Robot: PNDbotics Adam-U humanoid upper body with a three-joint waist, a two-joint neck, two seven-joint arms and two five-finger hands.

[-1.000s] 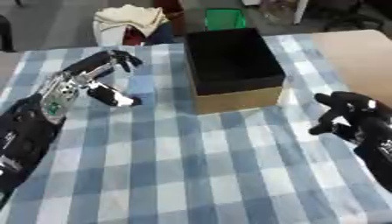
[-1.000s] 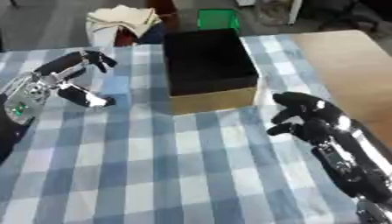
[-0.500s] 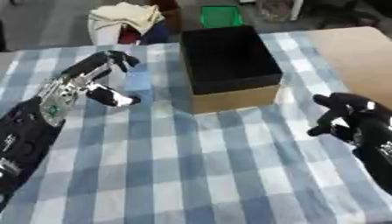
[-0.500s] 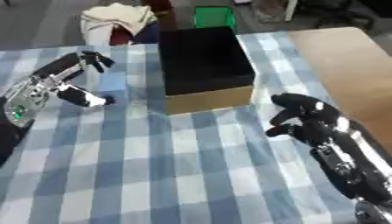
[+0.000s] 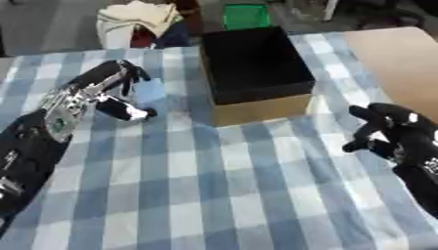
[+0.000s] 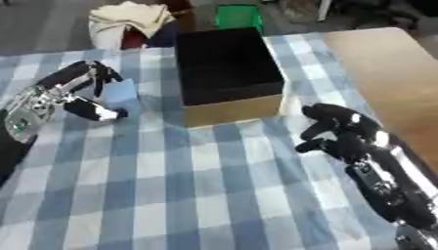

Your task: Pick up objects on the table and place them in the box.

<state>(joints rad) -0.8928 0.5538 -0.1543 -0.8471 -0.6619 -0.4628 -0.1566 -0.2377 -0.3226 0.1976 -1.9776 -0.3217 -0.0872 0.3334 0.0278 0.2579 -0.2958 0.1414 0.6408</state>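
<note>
Item one: we list a bench (image 5: 197, 195) covered in a blue-and-white checked cloth, lying slightly askew in both eye views.

Item two: we note an open cardboard box with a black interior and tan outer wall (image 5: 255, 63) standing on the bench at its far middle. Nothing can be made out inside its dark interior.

Item three: we record the left robot hand (image 5: 101, 93), black with silver parts, reaching in from the left side. Its fingers (image 6: 92, 73) and thumb are curled round a small pale blue flat object (image 6: 120, 94), which sits between them just left of the box and apart from it. Whether the object rests on the cloth or is lifted clear, we cannot tell.

Item four: we record the right robot hand (image 6: 338, 129), black, at the right side of the bench, near the front right corner of the box but not touching it. Its fingers are curled inward and hold nothing that we can see.

Item five: beyond the far edge of the bench we note a cream-coloured bundle of cloth (image 5: 137, 14) at the upper left and a green container (image 5: 246, 15) behind the box.

Item six: a plain tan surface (image 5: 393, 53) lies to the right of the checked cloth.
</note>
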